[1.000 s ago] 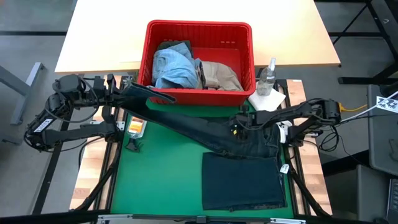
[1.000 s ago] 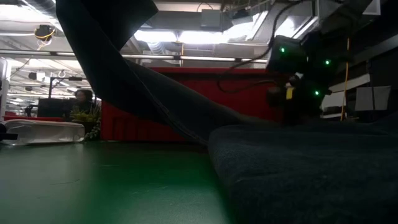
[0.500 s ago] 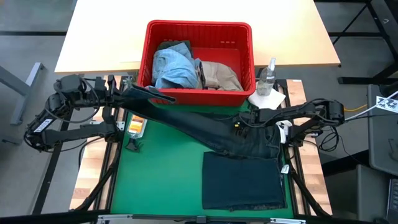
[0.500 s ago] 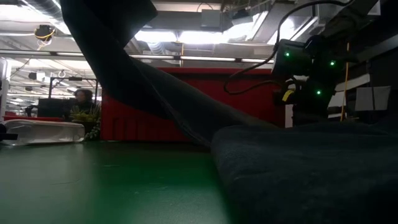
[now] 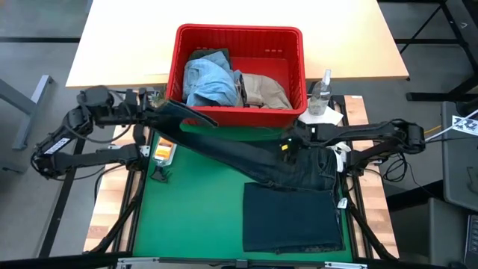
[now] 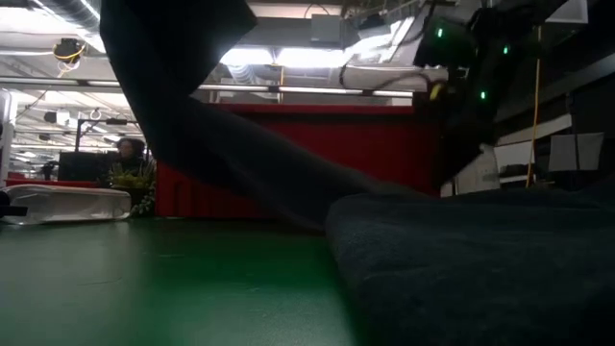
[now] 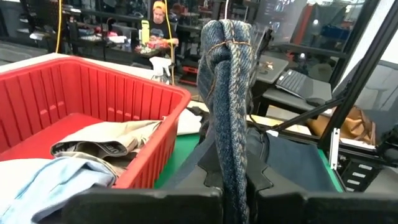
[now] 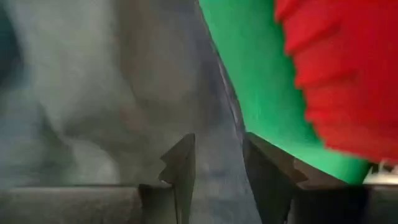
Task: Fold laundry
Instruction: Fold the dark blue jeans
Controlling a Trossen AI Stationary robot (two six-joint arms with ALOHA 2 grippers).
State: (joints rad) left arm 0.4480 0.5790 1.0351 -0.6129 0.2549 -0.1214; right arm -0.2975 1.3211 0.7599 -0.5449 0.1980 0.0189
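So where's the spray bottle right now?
In the high view, the spray bottle stands upright just outside the red basket, on its right side, next to the small white cloth and above the right arm.

Green mat free at 7–9 o'clock; red basket blocks 12, folded jeans at 5.

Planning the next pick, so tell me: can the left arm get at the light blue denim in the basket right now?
Probably not yet: the left gripper is shut on the dark jeans, though the light blue denim lies uncovered close by in the red basket.
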